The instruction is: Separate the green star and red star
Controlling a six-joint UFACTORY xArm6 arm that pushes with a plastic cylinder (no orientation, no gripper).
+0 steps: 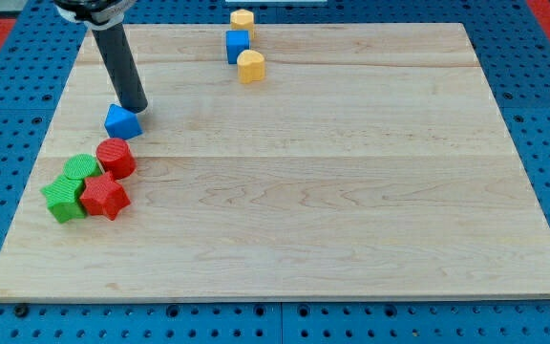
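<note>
The green star [64, 200] lies near the board's left edge, touching the red star [104, 197] on its right. A second green block [82, 168] sits just above them, and a red cylinder [116, 158] touches it on the right. My tip [135, 108] is above this cluster, right behind a blue block [122, 122] that lies between the tip and the red cylinder. The tip is well apart from both stars.
At the view's top centre stand a yellow block [243, 18], a blue cube [238, 45] and another yellow block [250, 66] in a short column. The wooden board [351, 191] rests on a blue pegboard table.
</note>
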